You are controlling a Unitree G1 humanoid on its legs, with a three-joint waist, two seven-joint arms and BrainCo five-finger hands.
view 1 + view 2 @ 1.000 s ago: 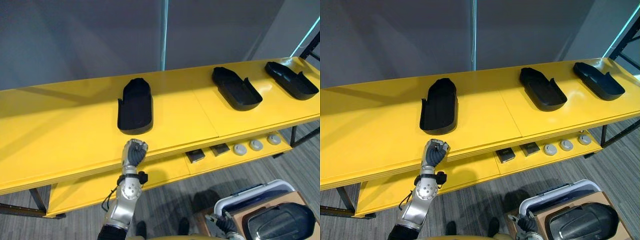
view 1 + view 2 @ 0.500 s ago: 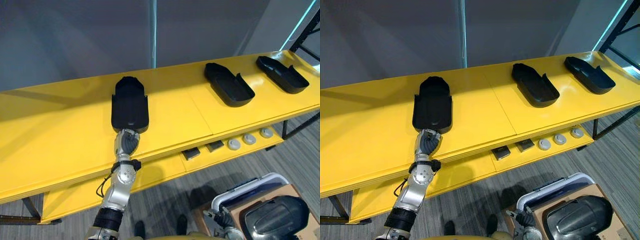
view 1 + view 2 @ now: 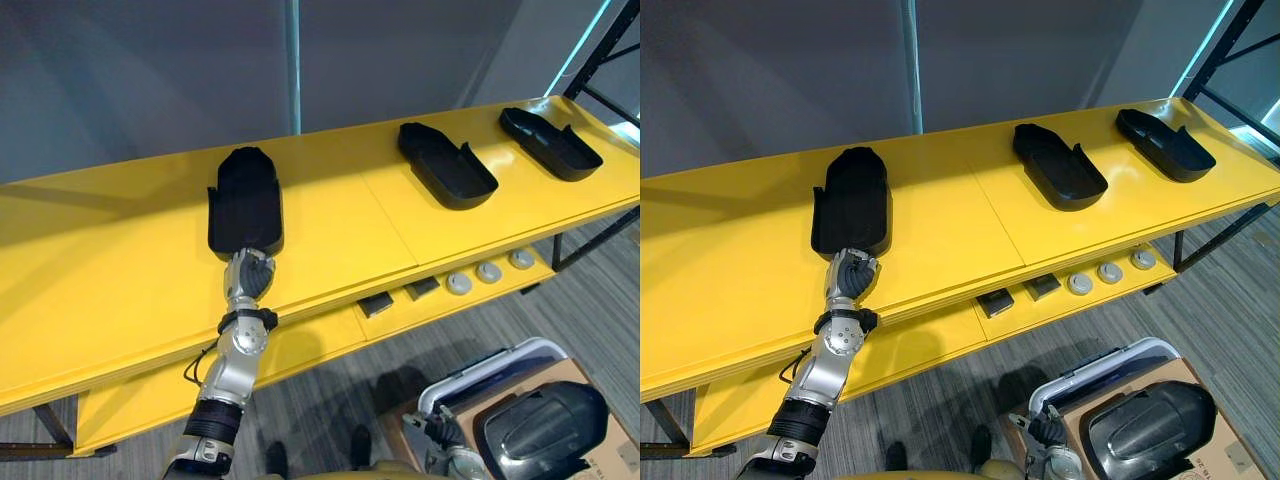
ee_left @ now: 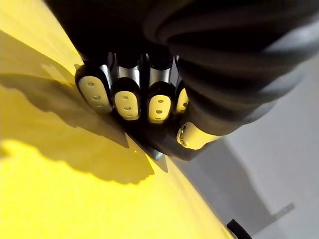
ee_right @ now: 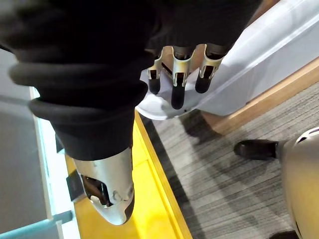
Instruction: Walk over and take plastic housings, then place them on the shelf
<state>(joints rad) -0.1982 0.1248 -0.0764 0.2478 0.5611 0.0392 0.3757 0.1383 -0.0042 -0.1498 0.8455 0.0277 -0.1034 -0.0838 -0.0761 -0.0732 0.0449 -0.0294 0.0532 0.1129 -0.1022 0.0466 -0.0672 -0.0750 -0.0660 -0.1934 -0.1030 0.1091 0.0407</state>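
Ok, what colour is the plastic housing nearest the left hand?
Black. The housing at the left hand shows best in the left eye view.

- Whether the left hand (image 3: 247, 275) touches the near end of the matte black moulded plastic housing (image 3: 245, 200) just ahead of it is hidden under the hand itself.
- Past the right hand (image 5: 175, 69), the white plastic bin (image 5: 239, 64) runs off the picture's edge.
- Beside that hand, the glossy black housing (image 3: 545, 435) in the brown cardboard box (image 3: 620, 455) is cut off below.
- The small grey discs (image 3: 489, 272) and dark squares (image 3: 376, 304), below and right of the left hand, are too small to identify.
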